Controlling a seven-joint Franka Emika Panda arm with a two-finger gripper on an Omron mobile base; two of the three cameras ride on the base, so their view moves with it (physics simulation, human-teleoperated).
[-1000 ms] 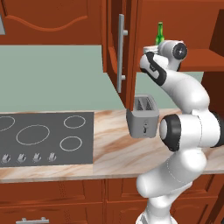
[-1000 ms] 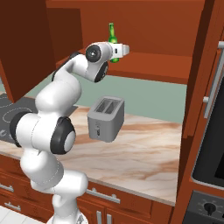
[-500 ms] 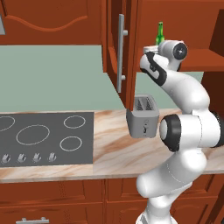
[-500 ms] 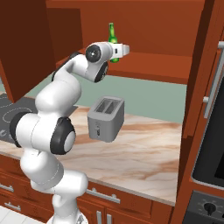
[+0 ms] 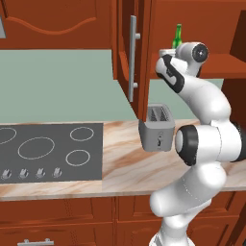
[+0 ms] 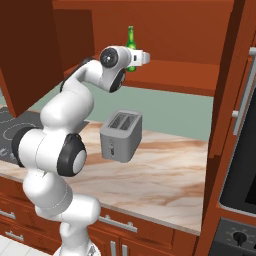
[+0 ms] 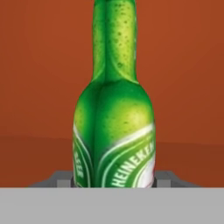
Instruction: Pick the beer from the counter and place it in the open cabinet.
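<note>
The beer (image 7: pixel 113 131), a green bottle with a pale label, stands upright between my gripper's (image 7: pixel 113 181) two fingers, which are shut on its lower body. Its neck (image 5: pixel 178 36) rises above the white hand (image 5: pixel 166 52) inside the open cabinet (image 5: pixel 218 62), just over the shelf. From the other side, the beer (image 6: pixel 131 40) sticks up behind the hand, and the gripper (image 6: pixel 133 63) reaches in over the cabinet shelf (image 6: pixel 185 75). Whether the bottle's base touches the shelf is hidden. The counter is in view below.
The cabinet door (image 5: pixel 124 53) with its long silver handle (image 5: pixel 133 57) stands open left of the arm. A grey toaster (image 5: pixel 157 129) sits below on a marble-look worktop (image 5: pixel 125 163), beside a black cooktop (image 5: pixel 48 151). An oven front (image 6: pixel 240 165) is at the right.
</note>
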